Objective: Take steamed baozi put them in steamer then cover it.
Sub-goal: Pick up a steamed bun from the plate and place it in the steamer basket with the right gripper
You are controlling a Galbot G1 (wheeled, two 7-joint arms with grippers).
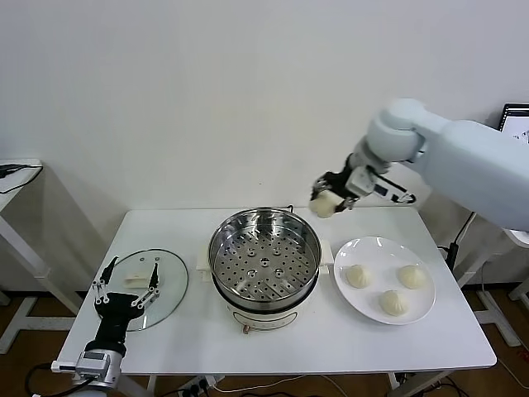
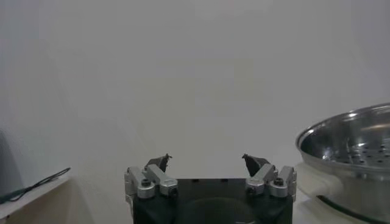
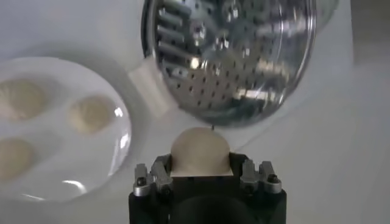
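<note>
My right gripper (image 1: 328, 198) is shut on a cream-white baozi (image 1: 323, 204) and holds it in the air above the table, just behind the steamer's right rim. The baozi (image 3: 200, 150) sits between the jaws in the right wrist view. Three more baozi (image 1: 358, 275) (image 1: 411, 275) (image 1: 393, 303) lie on the white plate (image 1: 372, 246) to the right. The shiny steel steamer (image 1: 264, 257) stands mid-table with nothing in it; it also shows in the right wrist view (image 3: 237, 55). The glass cover (image 1: 147, 286) lies flat at the left. My left gripper (image 1: 126, 287) is open, held well above the table.
The steamer sits on a white pot base (image 1: 260, 316). A side table (image 1: 16, 174) stands at the far left and a dark screen (image 1: 516, 120) at the far right. The white table's front edge (image 1: 281, 364) runs close below the pot.
</note>
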